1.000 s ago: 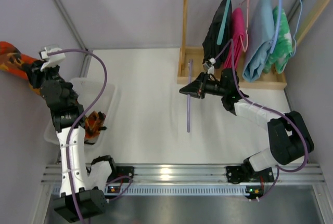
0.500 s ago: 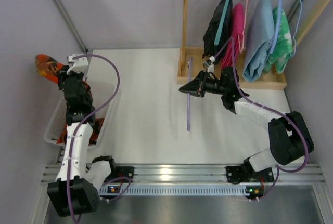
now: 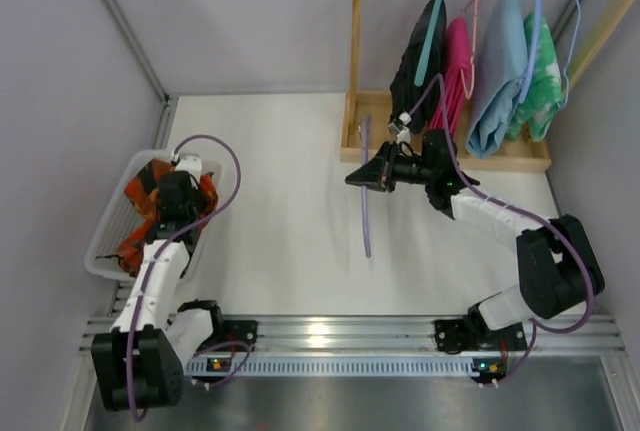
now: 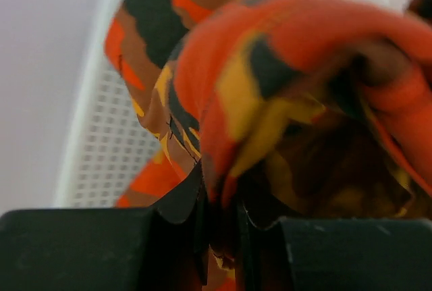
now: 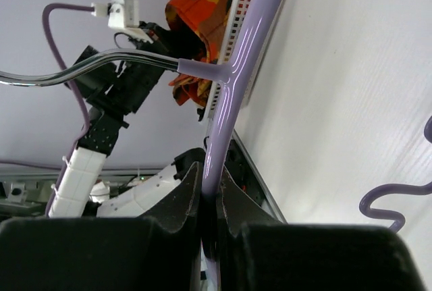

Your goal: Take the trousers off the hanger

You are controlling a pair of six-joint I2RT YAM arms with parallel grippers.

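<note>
The orange trousers [image 3: 140, 213] with dark and yellow blotches lie bunched in the white basket [image 3: 104, 243] at the left. My left gripper [image 3: 176, 197] is down in the basket, shut on a fold of the trousers [image 4: 270, 75]. My right gripper [image 3: 358, 177] is shut on the lilac hanger [image 3: 366, 191], which is bare and held above the table's middle. In the right wrist view the hanger's bar [image 5: 233, 82] runs up from between the jaws, its metal hook [image 5: 81, 68] points left, and the trousers [image 5: 202, 7] show in the basket beyond.
A wooden rack [image 3: 356, 41] at the back right carries a black garment [image 3: 418, 46] on a teal hanger, a pink garment [image 3: 458, 66], a light blue one [image 3: 498, 71] and a green one [image 3: 540, 76]. A metal rail [image 3: 330, 331] runs along the near edge.
My left arm has swung from high at the far left down into the basket, bringing the trousers with it. The right gripper and hanger have barely moved.
</note>
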